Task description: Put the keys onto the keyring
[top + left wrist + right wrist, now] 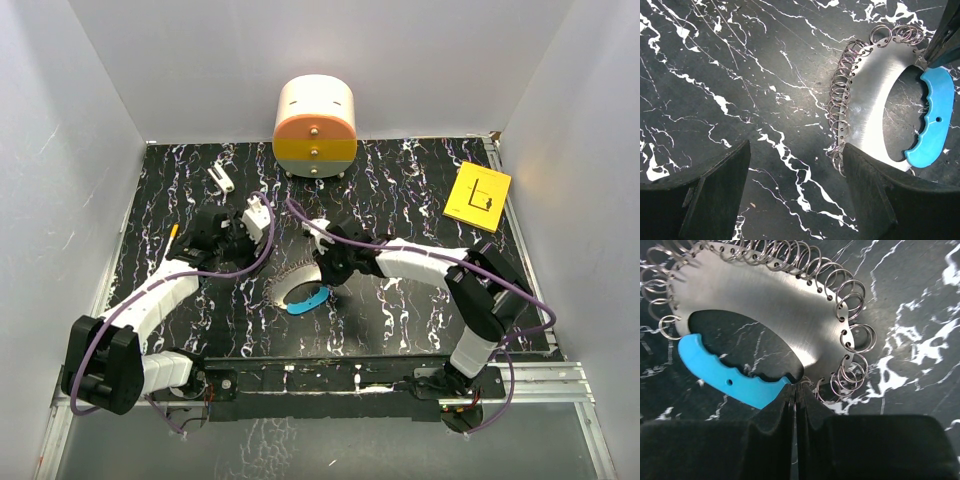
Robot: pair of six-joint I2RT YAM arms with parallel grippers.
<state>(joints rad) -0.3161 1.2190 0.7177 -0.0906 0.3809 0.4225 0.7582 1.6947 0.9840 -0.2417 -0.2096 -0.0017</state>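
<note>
At the rim of the blue-handled steel oval keyring (765, 305), my right claw (795, 388) is clenched shut; my released left claw (796, 150) should brace the loop.

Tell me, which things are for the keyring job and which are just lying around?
For the job: keyring, a steel plate with blue grip and wire rings; right end effector, shut at its edge; left end effector, open nearby. No key in view.
Lying about: yellow card; orange-and-cream drum; small white clip.
</note>
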